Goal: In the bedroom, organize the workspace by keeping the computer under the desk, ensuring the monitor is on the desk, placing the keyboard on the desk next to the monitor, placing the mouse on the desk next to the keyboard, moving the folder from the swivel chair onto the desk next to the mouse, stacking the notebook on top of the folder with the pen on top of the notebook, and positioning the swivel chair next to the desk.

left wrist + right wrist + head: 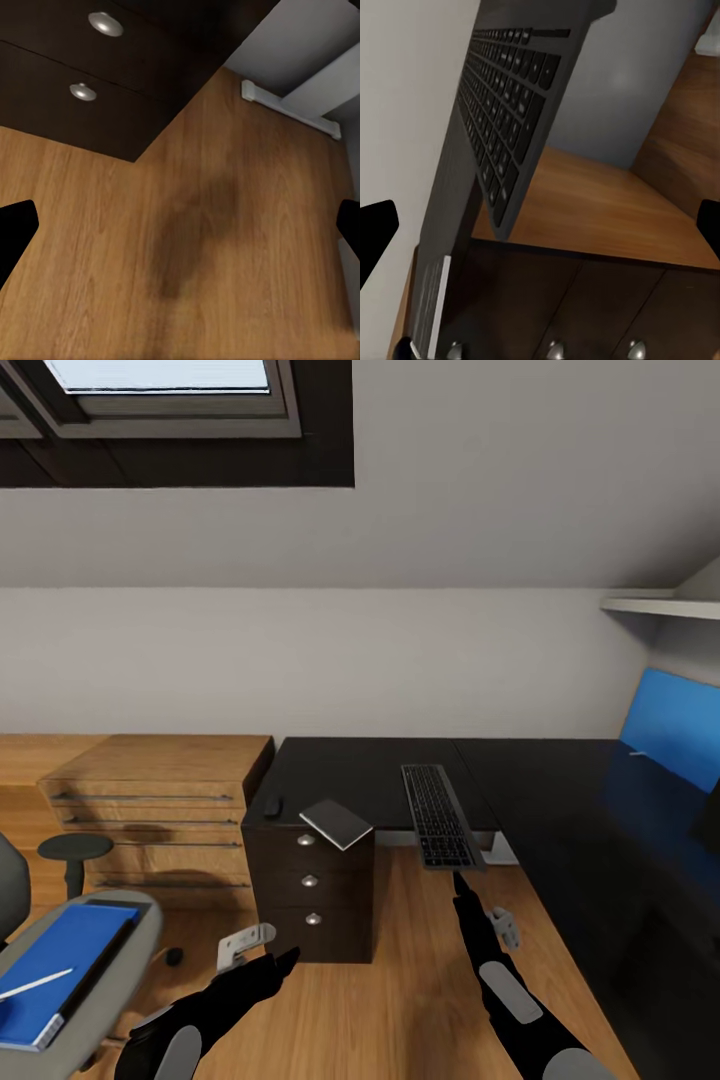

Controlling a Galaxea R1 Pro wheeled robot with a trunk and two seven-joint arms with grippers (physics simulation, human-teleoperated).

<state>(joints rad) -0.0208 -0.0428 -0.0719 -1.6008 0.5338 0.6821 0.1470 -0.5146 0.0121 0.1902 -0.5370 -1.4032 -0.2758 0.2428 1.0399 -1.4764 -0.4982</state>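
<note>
i'm on the keyboard (440,816) step: right gripper (461,882) spread just below its overhanging end, left gripper (283,961) spread too; next, close on that edge.

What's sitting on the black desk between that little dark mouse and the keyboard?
In the head view, a thin grey notebook lies between the mouse and the keyboard, at the front edge of the desk above the drawers, its corner poking past the edge.

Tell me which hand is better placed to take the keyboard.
Right. The right hand points at the near end of the keyboard, which overhangs the desk edge. The left hand hangs lower, by the drawer unit.
</note>
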